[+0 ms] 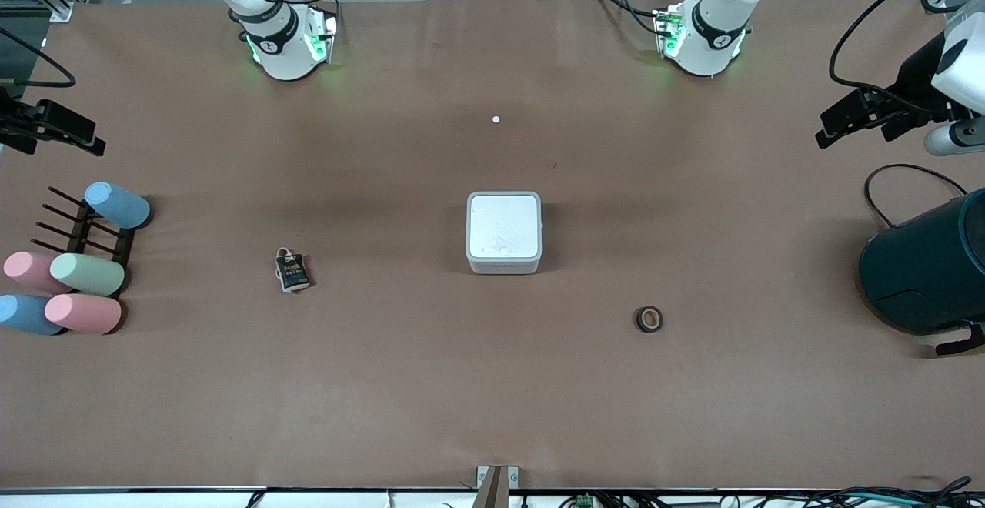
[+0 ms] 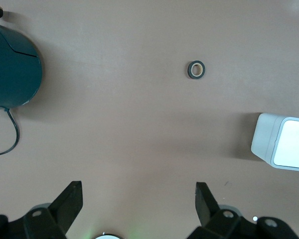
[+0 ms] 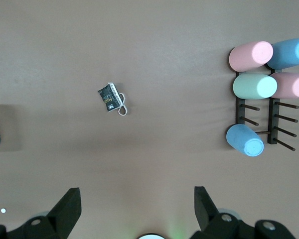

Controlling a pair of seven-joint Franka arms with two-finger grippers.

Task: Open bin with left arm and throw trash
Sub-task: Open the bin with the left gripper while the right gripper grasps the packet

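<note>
Brown bench [image 1: 492,400] carries the bin [image 1: 504,232] at its middle, lid down. Nearer the front camera lie the snack packet [image 1: 292,271] and tape roll [image 1: 649,319]. Left claw [image 2: 139,199] and right claw [image 3: 137,201] both wait released, high above the bench.

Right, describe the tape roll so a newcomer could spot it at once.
Start at the white bin in the middle of the brown table. Look nearer the front camera and toward the left arm's end: the tape roll lies flat there alone. It is a small black ring with a pale core, the only ring-shaped thing.
</note>
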